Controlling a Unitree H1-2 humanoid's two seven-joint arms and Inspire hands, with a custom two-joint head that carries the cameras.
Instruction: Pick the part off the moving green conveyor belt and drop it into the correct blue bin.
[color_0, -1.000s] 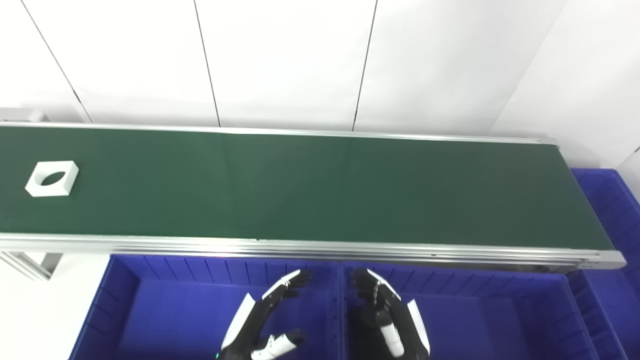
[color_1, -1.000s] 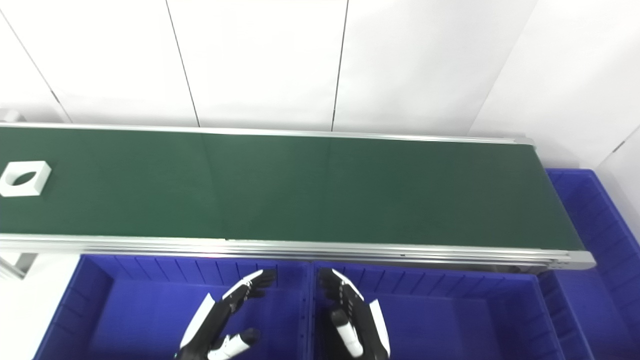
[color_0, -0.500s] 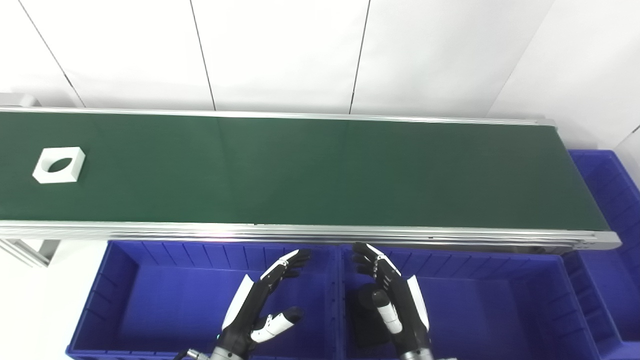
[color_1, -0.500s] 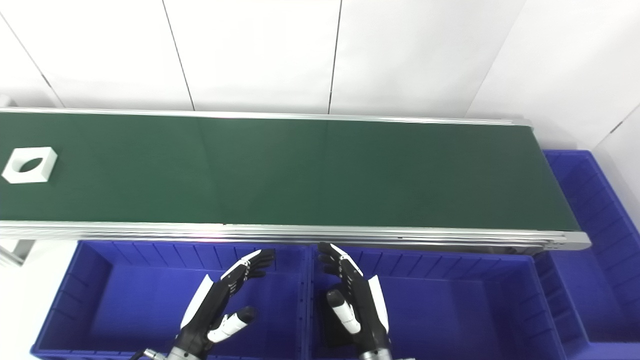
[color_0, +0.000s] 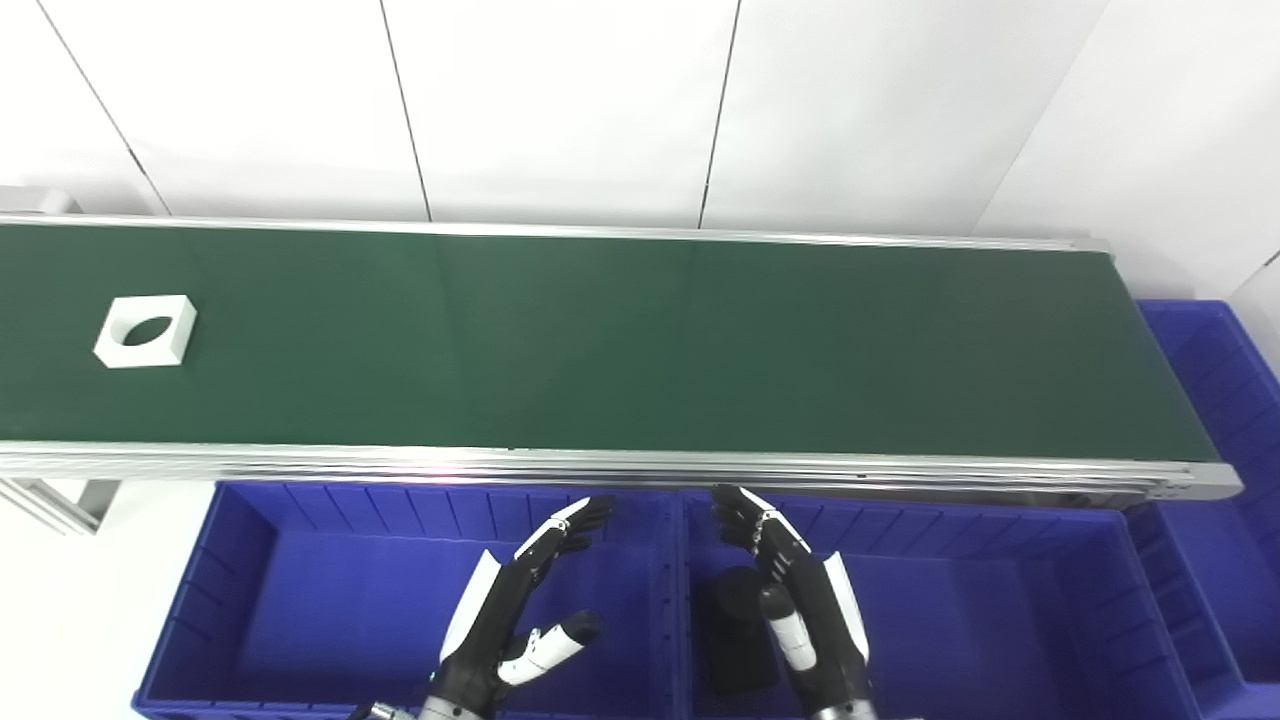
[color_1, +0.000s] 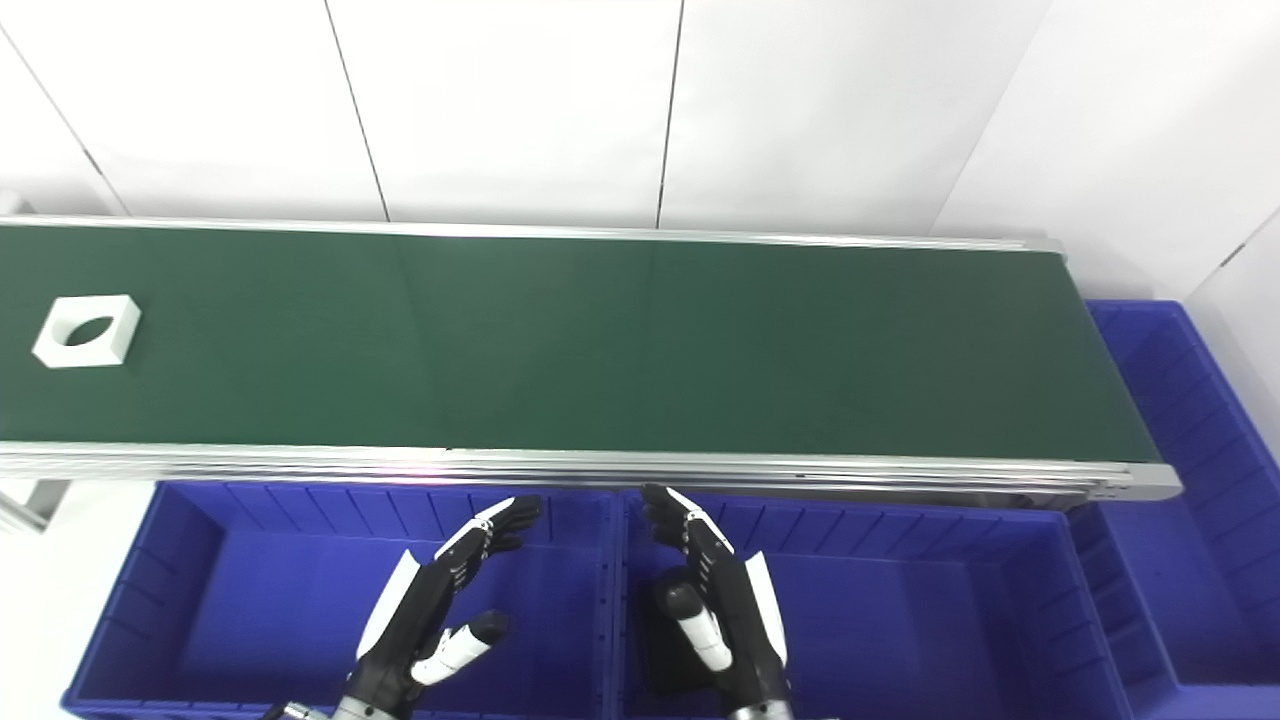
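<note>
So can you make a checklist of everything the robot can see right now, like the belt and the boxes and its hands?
Surface: green belt with silver rails, running left to right.
Job's things: white square part with a round hole, lying flat at the belt's far left; left blue bin and right blue bin side by side below the belt; a third blue bin past the belt's right end.
Clutter: a dark object in the right bin, partly hidden by the right hand.
Hands: left hand open over the left bin; right hand open over the right bin; neither holds anything.
Cables: nothing seen.
Surroundings: white wall panels behind the belt.
</note>
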